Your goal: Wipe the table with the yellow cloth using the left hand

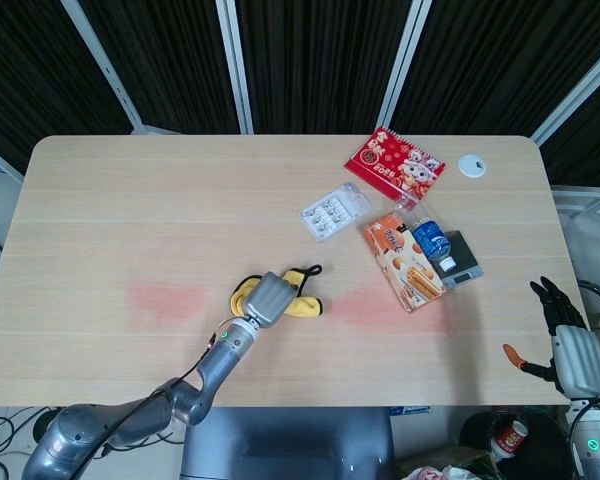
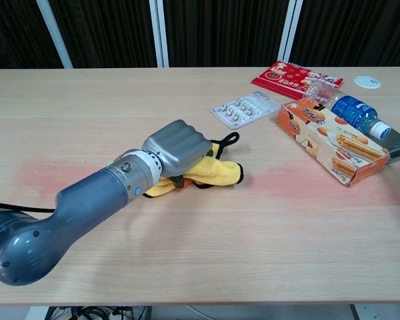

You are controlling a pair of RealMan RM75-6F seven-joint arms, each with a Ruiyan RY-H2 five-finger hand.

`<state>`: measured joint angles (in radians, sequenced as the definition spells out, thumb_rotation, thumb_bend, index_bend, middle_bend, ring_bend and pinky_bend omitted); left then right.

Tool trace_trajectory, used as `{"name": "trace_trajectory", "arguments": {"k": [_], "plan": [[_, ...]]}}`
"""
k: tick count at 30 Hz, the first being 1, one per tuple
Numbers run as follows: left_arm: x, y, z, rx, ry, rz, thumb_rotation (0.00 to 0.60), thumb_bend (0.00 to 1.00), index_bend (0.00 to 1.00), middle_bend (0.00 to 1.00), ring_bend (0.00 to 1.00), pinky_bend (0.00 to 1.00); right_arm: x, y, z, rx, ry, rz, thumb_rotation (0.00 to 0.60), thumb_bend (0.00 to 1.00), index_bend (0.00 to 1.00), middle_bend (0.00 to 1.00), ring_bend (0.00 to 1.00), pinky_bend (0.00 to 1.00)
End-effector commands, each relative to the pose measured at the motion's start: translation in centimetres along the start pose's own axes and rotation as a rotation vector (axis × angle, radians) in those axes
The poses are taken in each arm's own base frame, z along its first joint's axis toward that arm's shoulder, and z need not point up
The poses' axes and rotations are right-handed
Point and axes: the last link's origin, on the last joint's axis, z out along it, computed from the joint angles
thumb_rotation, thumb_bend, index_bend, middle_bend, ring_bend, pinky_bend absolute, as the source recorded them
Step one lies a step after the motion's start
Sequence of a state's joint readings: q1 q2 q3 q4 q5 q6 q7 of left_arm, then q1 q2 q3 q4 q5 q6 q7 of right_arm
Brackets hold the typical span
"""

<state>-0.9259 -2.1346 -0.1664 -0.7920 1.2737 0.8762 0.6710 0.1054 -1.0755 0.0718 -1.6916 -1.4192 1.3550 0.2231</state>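
Note:
The yellow cloth (image 1: 302,305) (image 2: 213,172) lies bunched on the wooden table (image 1: 130,200) (image 2: 267,253), near its front middle, with a black loop sticking out at its far right. My left hand (image 1: 269,297) (image 2: 177,147) rests on top of the cloth, fingers curled down over it, pressing it to the table. Reddish marks on the table show left of the hand (image 1: 165,300) and right of the cloth (image 2: 287,179). My right hand (image 1: 572,345) hangs off the table's right edge, fingers spread, holding nothing.
To the right stand an orange snack box (image 1: 404,262) (image 2: 330,142), a water bottle (image 1: 432,243) (image 2: 350,110) and a dark device (image 1: 464,258). A blister pack (image 1: 334,212) (image 2: 245,108), a red calendar (image 1: 393,165) (image 2: 290,75) and a white disc (image 1: 471,165) lie farther back.

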Motion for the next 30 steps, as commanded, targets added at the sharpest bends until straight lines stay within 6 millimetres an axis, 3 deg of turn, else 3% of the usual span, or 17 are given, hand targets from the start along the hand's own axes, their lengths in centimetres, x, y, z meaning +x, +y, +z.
{"name": "trace_trajectory", "arguments": {"k": [1, 10, 17, 24, 30], "plan": [[0.0, -1.4, 0.2, 0.033, 0.004, 0.028, 0.6, 0.49, 0.72, 0.74, 0.68, 0.78, 0.0, 0.0, 0.0, 0.001, 0.0, -0.001, 0.6, 0.15, 0.0, 0.0, 0.0, 0.13], [-1.1, -9.9, -1.2, 0.198, -0.03, 0.085, 0.6, 0.49, 0.72, 0.74, 0.68, 0.78, -0.1, -0.1, 0.0, 0.0, -0.003, -0.002, 0.6, 0.15, 0.0, 0.0, 0.0, 0.13], [-0.1, -18.3, -4.8, 0.38, -0.005, 0.044, 0.6, 0.49, 0.72, 0.73, 0.68, 0.77, -0.2, -0.2, -0.1, 0.003, -0.006, -0.005, 0.6, 0.16, 0.0, 0.0, 0.0, 0.13], [1.8, -22.9, -7.9, 0.498, 0.03, -0.024, 0.6, 0.49, 0.72, 0.73, 0.67, 0.77, -0.3, -0.3, -0.1, 0.008, -0.009, -0.009, 0.6, 0.15, 0.0, 0.0, 0.0, 0.13], [2.4, -24.2, -9.8, 0.547, 0.038, -0.083, 0.6, 0.48, 0.7, 0.72, 0.66, 0.75, -0.2, -0.3, -0.1, 0.007, -0.004, -0.008, 0.6, 0.15, 0.0, 0.0, 0.0, 0.13]]}}
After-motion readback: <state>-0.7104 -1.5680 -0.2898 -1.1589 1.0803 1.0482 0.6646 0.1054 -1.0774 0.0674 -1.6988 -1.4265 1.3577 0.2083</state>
